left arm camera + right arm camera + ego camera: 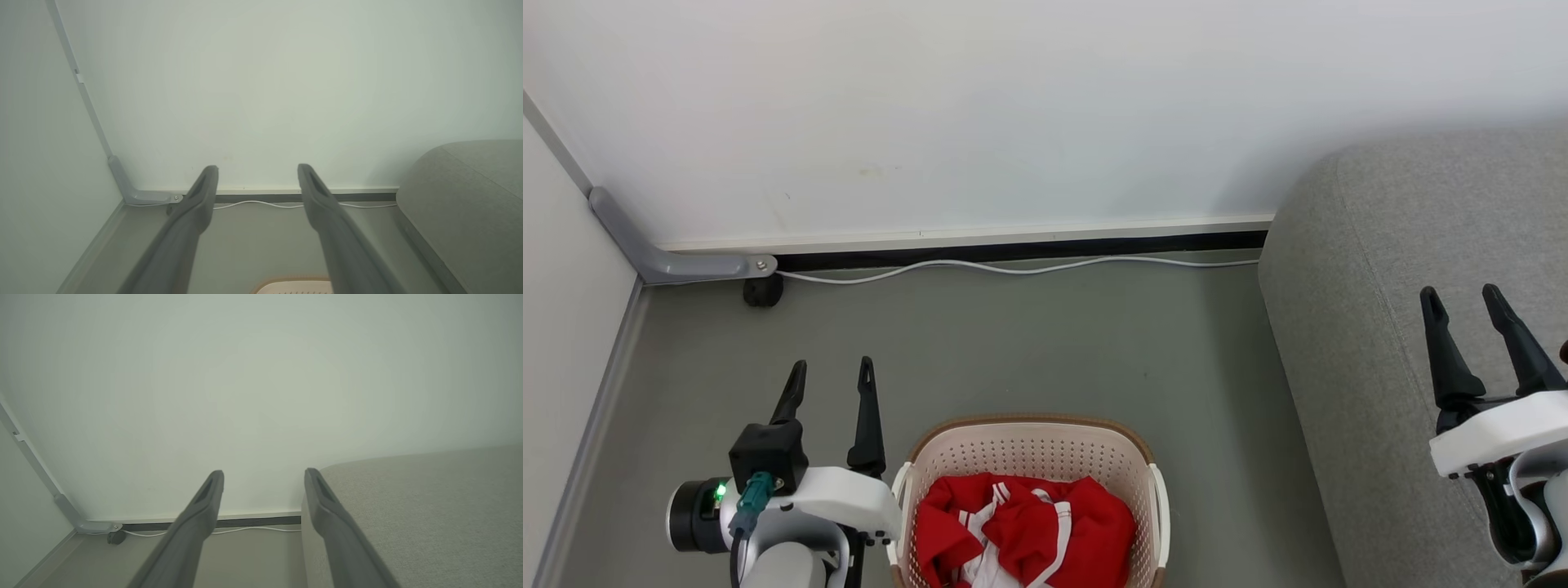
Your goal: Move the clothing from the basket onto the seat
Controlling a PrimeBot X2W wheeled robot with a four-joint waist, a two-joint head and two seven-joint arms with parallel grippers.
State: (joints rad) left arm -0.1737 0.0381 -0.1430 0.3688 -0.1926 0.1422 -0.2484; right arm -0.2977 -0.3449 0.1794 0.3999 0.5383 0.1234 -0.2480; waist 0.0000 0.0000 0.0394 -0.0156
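the seat [1380, 327] stands right of the basket [1029, 445], which holds the red clothing [1021, 523]. no garment is lifted yet. the left gripper [833, 363] and right gripper [1459, 291] hover spread wide and empty, so i judge one must dip into the heap.

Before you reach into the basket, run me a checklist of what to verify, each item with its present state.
1. Left gripper open, nothing held: ok.
2. Right gripper open, nothing held: ok.
3. Clothing lies in the basket, uncovered from above: ok.
4. Seat to the basket's right shows bare fabric to land on: ok.
5. Left gripper's body apart from the basket's left handle: cannot tell.
6. White cable lies by the wall, apart from the basket: ok.
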